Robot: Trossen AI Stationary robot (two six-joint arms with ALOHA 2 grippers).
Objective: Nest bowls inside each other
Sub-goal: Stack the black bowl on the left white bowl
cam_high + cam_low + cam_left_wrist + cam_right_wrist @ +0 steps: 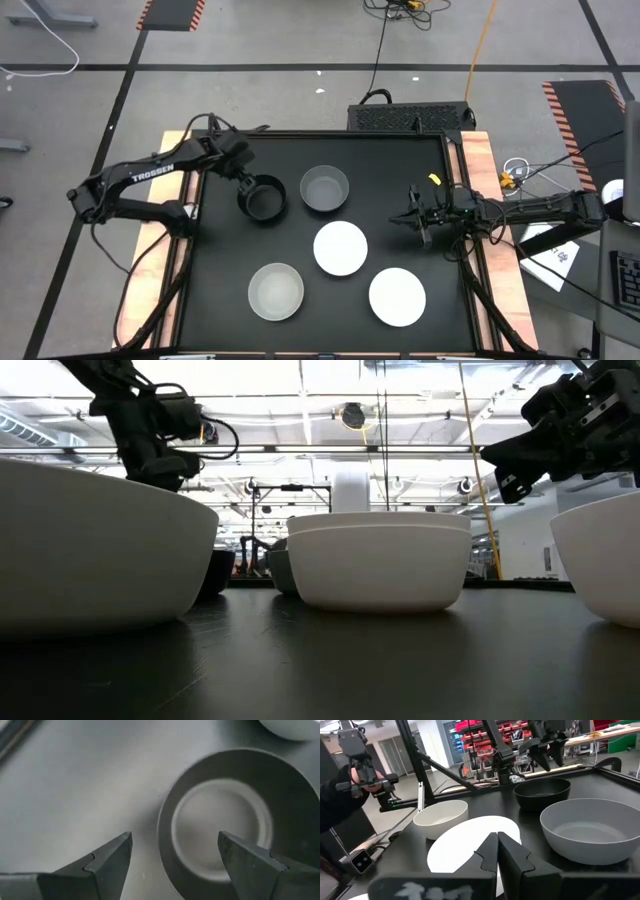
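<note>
High view shows the left gripper (243, 177) wide open and holding nothing, right above the round black plastic bowl (263, 198) near the table's back, likely so one finger can go inside to grab its rim.

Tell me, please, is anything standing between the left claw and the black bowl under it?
Nothing visible does. The left claw hangs open above the black bowl, its fingers spread either side of the bowl's near rim in the left wrist view. The grey bowl sits beside it, apart.
</note>
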